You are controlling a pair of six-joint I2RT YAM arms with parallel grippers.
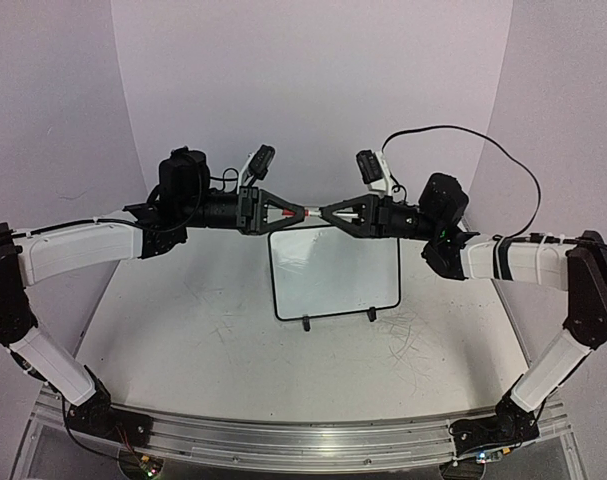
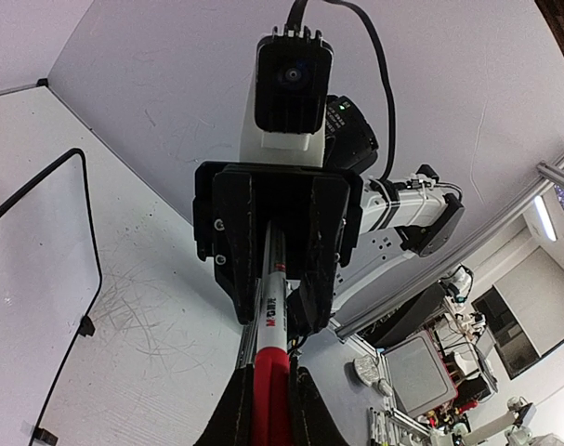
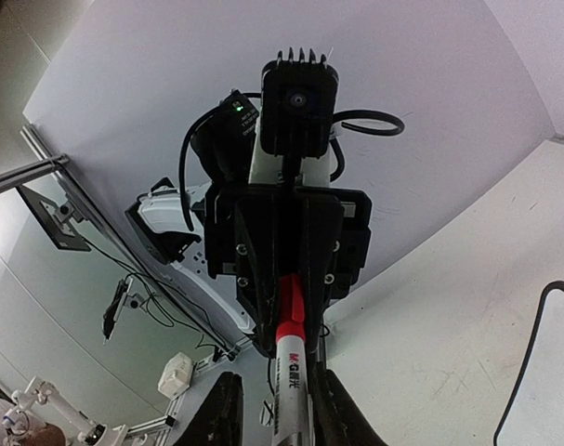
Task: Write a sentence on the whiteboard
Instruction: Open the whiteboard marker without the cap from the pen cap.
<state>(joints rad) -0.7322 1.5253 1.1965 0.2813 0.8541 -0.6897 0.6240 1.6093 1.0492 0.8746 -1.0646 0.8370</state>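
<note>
Marker (image 1: pixel 311 213) between fingers (image 1: pixel 275 202), above whiteboard (image 1: pixel 333 275).

The marker (image 3: pixel 292 360) carries the only print that can be read. On its white barrel, lengthwise in red, stands the brand "M&G", followed by a few smaller black characters too fine to make out. In the left wrist view the same red logo (image 2: pixel 270 321) shows on the barrel just above the red cap, somewhat blurred.
</note>
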